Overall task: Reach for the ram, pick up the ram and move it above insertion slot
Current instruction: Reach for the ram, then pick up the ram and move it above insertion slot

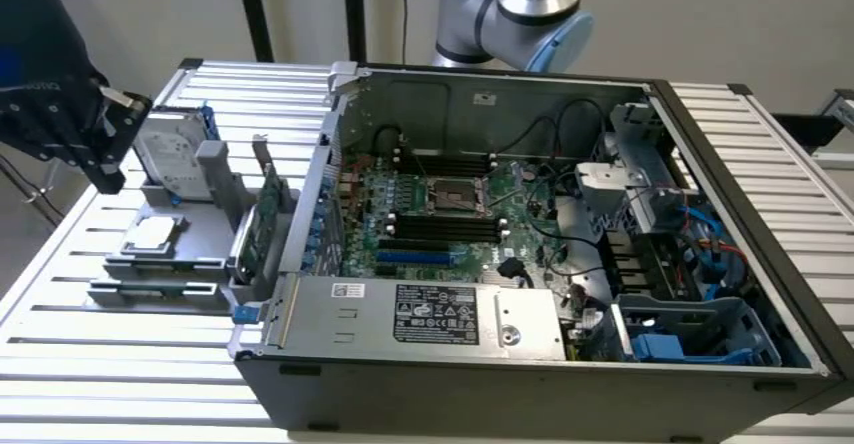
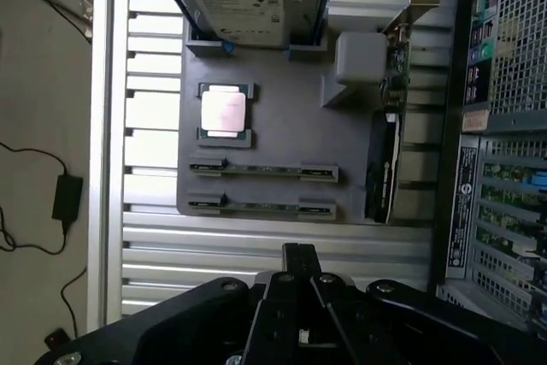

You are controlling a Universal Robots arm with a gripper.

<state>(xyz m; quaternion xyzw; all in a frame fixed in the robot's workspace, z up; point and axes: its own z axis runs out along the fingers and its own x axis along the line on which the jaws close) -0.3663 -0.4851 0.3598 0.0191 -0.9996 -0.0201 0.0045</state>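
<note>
**Ram sticks sit on edge in the holder; the closed gripper holds nothing**

Two ram sticks stand on their thin edges in slots of the grey holder (image 2: 273, 138), which lies on the slatted table (image 2: 154, 245) beside the open computer case (image 1: 534, 364). The nearer ram stick (image 2: 261, 207) (image 1: 151, 287) lies closest to the gripper. The second ram stick (image 2: 263, 170) (image 1: 160, 261) runs parallel to it, between it and the processor chip (image 2: 225, 111). The long axis of each follows the table's slats, and in the exterior view it runs from that view's left to its right, roughly along the case's front edge.

The gripper (image 2: 299, 252) has its fingers pressed together with nothing between them. It hangs over bare slats just off the holder's edge, near the nearer stick but not touching it.

Only the top edge of each stick shows, so the chips and label on their faces cannot be made out. In the wrist view the hard drive (image 2: 244, 6) is cut off at the picture's edge, as is the gripper's dark body. The upright card (image 2: 382, 168) is seen edge-on. Inside the case, the long black slots (image 1: 447, 226) on the motherboard are small and hard to tell apart.
</note>
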